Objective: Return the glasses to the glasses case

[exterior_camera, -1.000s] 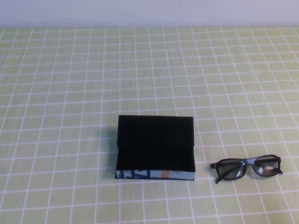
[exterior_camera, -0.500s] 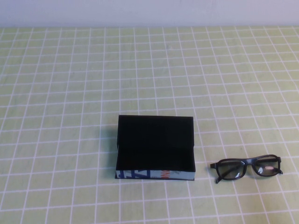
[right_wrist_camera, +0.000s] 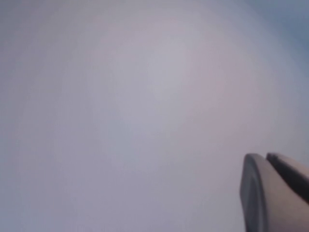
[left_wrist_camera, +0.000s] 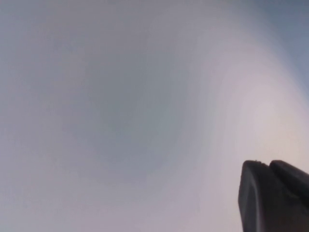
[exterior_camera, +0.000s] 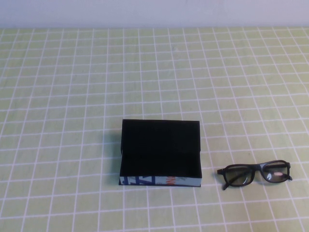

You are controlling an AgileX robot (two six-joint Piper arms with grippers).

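Observation:
The glasses case (exterior_camera: 160, 181) lies open at the middle front of the green checked table, its black lid folded back and its blue, white and orange side facing me. Its black inside holds nothing. The black-framed glasses (exterior_camera: 240, 175) lie folded on the cloth just right of the case, apart from it. Neither arm shows in the high view. My left gripper (left_wrist_camera: 268, 164) shows only in the left wrist view, fingertips together against a blank pale background. My right gripper (right_wrist_camera: 266, 157) shows the same way in the right wrist view, fingertips together and holding nothing.
The green and white checked cloth (exterior_camera: 72, 96) covers the whole table, and a pale wall (exterior_camera: 154, 12) runs along its far edge.

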